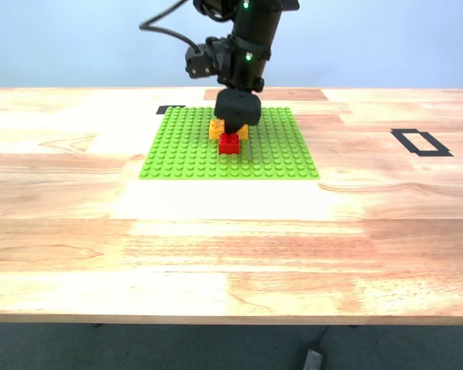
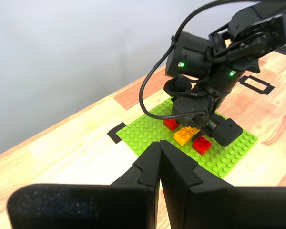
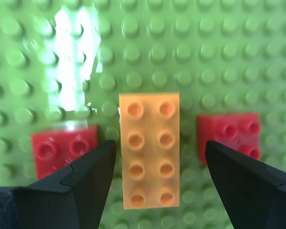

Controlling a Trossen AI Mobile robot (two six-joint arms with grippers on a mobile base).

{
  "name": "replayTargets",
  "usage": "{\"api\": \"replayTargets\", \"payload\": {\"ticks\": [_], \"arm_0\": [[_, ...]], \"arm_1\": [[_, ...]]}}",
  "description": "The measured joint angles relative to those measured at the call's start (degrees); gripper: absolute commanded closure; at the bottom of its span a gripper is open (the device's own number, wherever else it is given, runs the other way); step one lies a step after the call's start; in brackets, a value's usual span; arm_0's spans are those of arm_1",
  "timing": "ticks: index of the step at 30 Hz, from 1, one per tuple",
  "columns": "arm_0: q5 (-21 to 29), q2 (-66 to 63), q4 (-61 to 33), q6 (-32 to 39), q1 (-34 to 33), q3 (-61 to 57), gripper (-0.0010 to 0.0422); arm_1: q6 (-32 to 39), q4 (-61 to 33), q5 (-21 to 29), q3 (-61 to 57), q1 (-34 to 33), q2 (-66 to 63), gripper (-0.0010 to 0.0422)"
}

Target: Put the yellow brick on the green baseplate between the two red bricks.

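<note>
The green baseplate (image 1: 185,150) lies on the wooden table. The yellow brick (image 3: 149,148) sits on it between the two red bricks (image 3: 62,150) (image 3: 231,136), with a small gap on each side. My second gripper (image 3: 159,143) hovers just above the yellow brick, open, with one finger on each side of it and not touching it. In the exterior view the second gripper (image 1: 238,116) hides the far red brick; the near one (image 1: 229,143) and part of the yellow brick (image 1: 216,129) show. My first gripper (image 2: 160,145) is shut and empty, well away from the plate (image 2: 143,131).
A black tape rectangle (image 1: 421,142) marks the table at the exterior view's right. A black tape corner (image 1: 170,109) lies by the plate's far left corner. The table's front edge (image 1: 231,317) runs across the foreground.
</note>
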Motion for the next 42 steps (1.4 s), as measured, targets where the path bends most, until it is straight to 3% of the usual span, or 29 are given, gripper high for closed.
{"api": "replayTargets", "payload": {"ticks": [6, 10, 14, 21, 25, 42], "arm_0": [[0.00, 0.00, 0.02, 0.15, 0.00, 0.00, 0.0412], [0.00, 0.00, 0.00, 0.15, 0.04, 0.00, 0.0413], [0.00, 0.00, 0.00, 0.15, 0.04, 0.00, 0.0413], [0.02, 0.00, -0.04, 0.15, 0.04, 0.00, 0.0413], [0.00, 0.00, -0.04, 0.15, 0.04, 0.00, 0.0412], [0.00, 0.00, 0.00, 0.15, 0.04, 0.00, 0.0413]], "arm_1": [[-0.39, 0.74, -0.17, -0.11, 0.07, -4.44, 0.0153], [-0.39, 0.68, 0.79, -1.27, -0.02, -6.29, 0.0186], [-0.22, 0.68, 0.94, -2.56, 0.04, -7.06, 0.0251], [0.44, 0.33, -1.27, -2.95, 0.09, -5.60, 0.0417], [0.20, 0.13, -1.90, -2.97, 0.07, -5.20, 0.0394], [0.11, 3.78, -3.67, -7.37, 0.02, -5.07, 0.0394]]}}
